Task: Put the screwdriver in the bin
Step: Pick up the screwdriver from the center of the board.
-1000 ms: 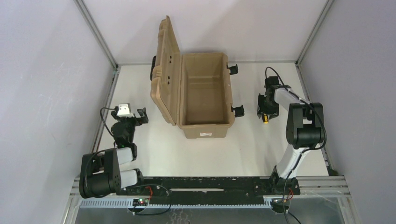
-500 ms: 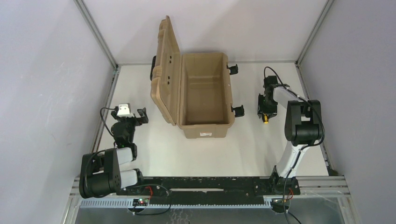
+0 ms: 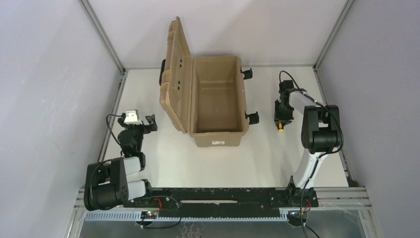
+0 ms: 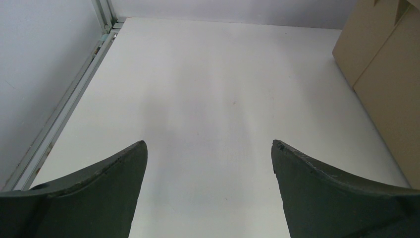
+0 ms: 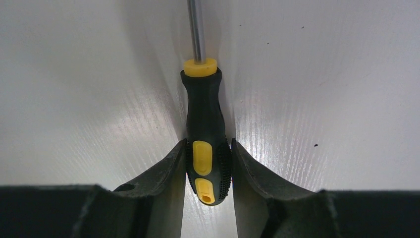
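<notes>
- The white table (image 3: 163, 163) fills the middle of the top view. In the left wrist view it is a bare sheet running up to a metal rail in the upper left corner.
- The bin (image 3: 218, 135) stands on the table at upper centre of the top view. Its lid (image 3: 177, 74) is open and upright along its left side, and 2 black latches (image 3: 253, 117) hang off its right side. Only this view shows its white label (image 3: 219, 142). The left wrist view catches just a tan corner (image 4: 391, 89) at the right edge.
- The left gripper (image 3: 150, 122) sits at centre left of the top view, well apart from the bin. Its own camera shows what the top view cannot: the jaws of the left gripper (image 4: 209, 144) stand wide apart over bare table.
- The right gripper (image 3: 281, 118) is down at the table to the right of the bin. From above its jaws are unreadable. The right wrist view shows the right gripper (image 5: 208, 146) clamped on the handle, 1 finger on each side.
- The screwdriver (image 5: 205, 114) lies on the table outside the bin, its shaft pointing to the top of the right wrist frame. The top view shows only a yellow speck of it (image 3: 281, 127).
</notes>
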You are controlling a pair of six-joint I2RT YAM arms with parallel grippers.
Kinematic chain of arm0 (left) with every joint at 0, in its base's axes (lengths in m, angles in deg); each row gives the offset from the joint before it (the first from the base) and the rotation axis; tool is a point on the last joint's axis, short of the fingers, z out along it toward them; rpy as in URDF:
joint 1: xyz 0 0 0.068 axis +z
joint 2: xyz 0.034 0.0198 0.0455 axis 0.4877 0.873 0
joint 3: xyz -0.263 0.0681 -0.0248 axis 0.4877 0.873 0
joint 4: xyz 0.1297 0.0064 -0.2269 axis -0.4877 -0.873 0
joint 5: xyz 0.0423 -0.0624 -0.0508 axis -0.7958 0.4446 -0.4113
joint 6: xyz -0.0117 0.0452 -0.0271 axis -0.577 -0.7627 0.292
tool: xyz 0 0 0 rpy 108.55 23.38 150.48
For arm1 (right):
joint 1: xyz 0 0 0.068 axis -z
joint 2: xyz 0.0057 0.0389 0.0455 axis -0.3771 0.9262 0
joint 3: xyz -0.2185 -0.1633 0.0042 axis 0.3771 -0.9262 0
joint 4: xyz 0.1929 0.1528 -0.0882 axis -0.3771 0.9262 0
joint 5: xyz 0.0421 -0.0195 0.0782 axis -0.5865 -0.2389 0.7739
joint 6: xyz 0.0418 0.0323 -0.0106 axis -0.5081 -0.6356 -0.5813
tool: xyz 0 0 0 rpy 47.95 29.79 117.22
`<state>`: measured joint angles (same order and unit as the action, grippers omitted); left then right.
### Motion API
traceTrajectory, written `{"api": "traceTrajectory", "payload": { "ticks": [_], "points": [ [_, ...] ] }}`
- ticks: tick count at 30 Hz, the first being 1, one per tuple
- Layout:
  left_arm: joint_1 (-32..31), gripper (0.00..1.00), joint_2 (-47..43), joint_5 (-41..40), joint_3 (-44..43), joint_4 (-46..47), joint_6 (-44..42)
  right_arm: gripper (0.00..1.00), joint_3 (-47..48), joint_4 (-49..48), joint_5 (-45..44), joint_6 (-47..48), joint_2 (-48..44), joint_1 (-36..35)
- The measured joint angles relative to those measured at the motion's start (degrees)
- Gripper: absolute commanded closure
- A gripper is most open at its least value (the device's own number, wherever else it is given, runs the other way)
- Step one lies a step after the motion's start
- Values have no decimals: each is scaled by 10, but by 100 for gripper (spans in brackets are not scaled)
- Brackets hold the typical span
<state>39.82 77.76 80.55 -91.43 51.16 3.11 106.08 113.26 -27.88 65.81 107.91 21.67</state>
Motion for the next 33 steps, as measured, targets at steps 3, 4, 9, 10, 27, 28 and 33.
{"api": "traceTrajectory", "payload": {
  "ticks": [3,4,9,10,27,28,33],
  "points": [
    [0,0,0,0,0,0,0,64,1,2,0,1,1,0],
    [0,0,0,0,0,0,0,66,1,2,0,2,1,0],
    [0,0,0,0,0,0,0,83,2,3,0,2,1,0],
    [0,0,0,0,0,0,0,88,2,4,0,2,1,-1],
    [0,0,0,0,0,0,0,100,76,61,-2,0,-6,-24],
    [0,0,0,0,0,0,0,100,85,65,-3,0,-6,-26],
    [0,0,0,0,0,0,0,100,130,89,-10,-5,-12,-35]
  ]
}}
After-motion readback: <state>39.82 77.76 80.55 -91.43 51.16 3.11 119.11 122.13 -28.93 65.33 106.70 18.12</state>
